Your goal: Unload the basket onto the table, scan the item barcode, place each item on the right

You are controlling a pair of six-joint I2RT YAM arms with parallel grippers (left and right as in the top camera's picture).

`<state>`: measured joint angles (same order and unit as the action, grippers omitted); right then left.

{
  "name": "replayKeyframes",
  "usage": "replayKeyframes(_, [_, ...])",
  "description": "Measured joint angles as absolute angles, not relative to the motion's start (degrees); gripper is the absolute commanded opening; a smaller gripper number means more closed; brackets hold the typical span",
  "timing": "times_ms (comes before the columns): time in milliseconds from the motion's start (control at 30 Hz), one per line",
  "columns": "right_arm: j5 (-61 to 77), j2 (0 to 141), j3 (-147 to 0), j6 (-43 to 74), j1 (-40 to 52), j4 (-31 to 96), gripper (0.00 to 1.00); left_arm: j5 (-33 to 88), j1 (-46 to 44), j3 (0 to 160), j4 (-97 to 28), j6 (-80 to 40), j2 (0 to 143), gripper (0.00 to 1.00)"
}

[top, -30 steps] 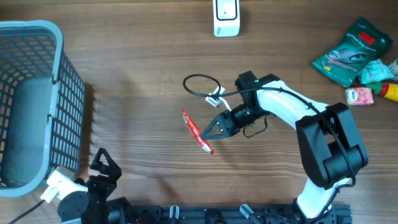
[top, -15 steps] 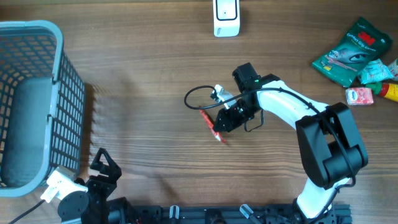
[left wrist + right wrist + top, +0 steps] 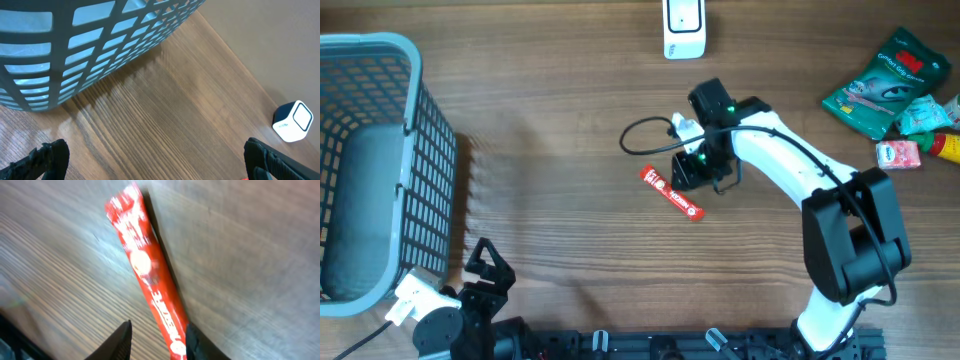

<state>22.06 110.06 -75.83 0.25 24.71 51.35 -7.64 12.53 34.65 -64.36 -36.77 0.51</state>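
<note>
nearest the robot's base, the left gripper (image 3: 159, 162) is seen well above the brown wood-grain table (image 3: 550, 120), at its near left edge. its two black fingers (image 3: 46, 159) are spread to the opposite corners of the left wrist view, so the jaws are held wide apart and nothing is held between them. just beyond it, the blue-grey plastic lattice basket (image 3: 438, 165) is placed at the left side of the table, its wall filling the top of the left wrist view.

further in, around the middle of the table, the thin red foil sachet stick with white lettering (image 3: 672, 193) is laid flat on the wood, angled from upper left to lower right. the right gripper (image 3: 157, 341) is positioned over the stick's right-hand end, just beside it in the overhead view. in the right wrist view its jaws are parted wider than the stick: the stick is seen close against one finger, with bare table showing between it and the other, so it is not clamped.

at the far edge, the small white box-shaped scanner (image 3: 684, 28) is set upright, well apart from the stick. in the far right corner, a green printed packet (image 3: 885, 80) and a small pink-and-white packet (image 3: 897, 153) are piled together.
</note>
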Motion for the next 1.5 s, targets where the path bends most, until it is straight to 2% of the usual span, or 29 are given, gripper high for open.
replayKeyframes(300, [13.13,110.06,-76.53,0.82,31.75,52.62,0.54,-7.64,12.53,34.63,-64.36,-36.77,0.51,1.00])
replayKeyframes(533, [-0.54,110.06,-75.35,1.93,40.51,49.08,0.52,-7.64,12.53,34.65,-64.36,-36.77,0.51,1.00])
replayKeyframes(833, [-9.17,110.32,-68.95,3.33,40.66,43.53,0.57,-7.64,12.53,34.63,-64.36,-36.77,0.51,1.00])
replayKeyframes(1000, [-10.68,110.72,-68.79,3.49,40.69,42.68,0.50,-7.64,12.53,34.63,-64.36,-36.77,0.51,1.00])
replayKeyframes(1133, [-10.76,111.66,-69.71,3.88,40.73,42.98,0.36,-7.64,12.53,34.63,-64.34,-36.77,0.51,1.00])
replayKeyframes(1233, [-10.76,112.46,-70.67,4.36,40.75,43.75,0.30,-7.64,12.53,34.63,-64.36,-36.77,0.51,1.00])
replayKeyframes(1500, [-13.28,112.88,-71.05,7.77,40.84,45.15,0.30,-7.64,12.53,34.63,-64.36,-36.80,0.51,1.00])
